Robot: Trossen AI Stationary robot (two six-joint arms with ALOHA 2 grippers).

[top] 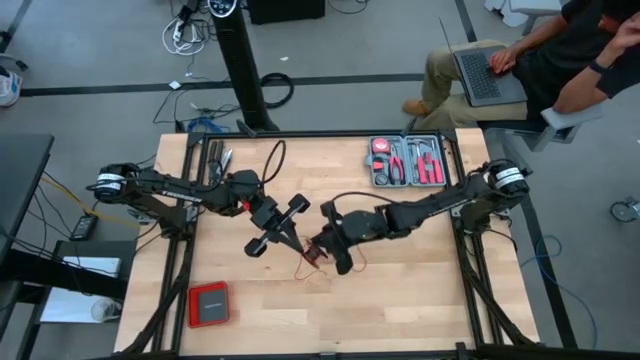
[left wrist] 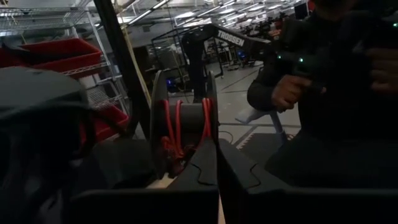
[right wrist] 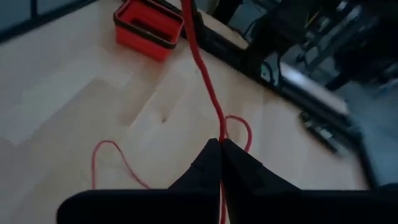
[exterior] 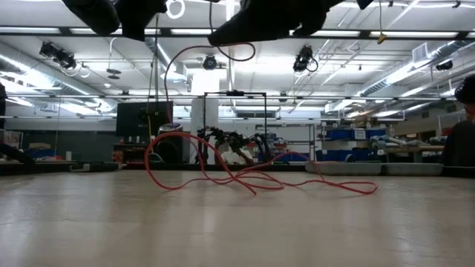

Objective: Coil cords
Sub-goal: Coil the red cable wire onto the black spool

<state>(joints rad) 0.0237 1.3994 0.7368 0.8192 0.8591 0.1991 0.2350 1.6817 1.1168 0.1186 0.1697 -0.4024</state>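
Note:
The thin red cord [top: 313,256] lies in loose loops on the wooden table near its middle, and the loops also show in the low view [exterior: 245,178]. My left gripper [top: 296,243] comes in from the table's left and is shut, with a spool of red cord just past its fingertips. My right gripper [top: 318,248] comes in from the right, close to the left one, and is shut on the cord [right wrist: 211,93]. My left gripper has a dark spool wound with red cord [left wrist: 174,150] at its fingertips. My own fingers hide the exact place of contact. The cord is wound around the spool's core, between its two flanges. My right gripper pinches a single strand of the cord [right wrist: 221,138] between its two fingertips, slanting down at the table. The strand runs on straight from the tips, and slack loops [right wrist: 112,158] lie on the table below.
A grey tool tray [top: 408,162] stands at the far right of the table. A flat red box [top: 209,304] lies at the near left and also shows in the right wrist view [right wrist: 149,28]. A person with a laptop [top: 490,75] sits beyond the far right corner.

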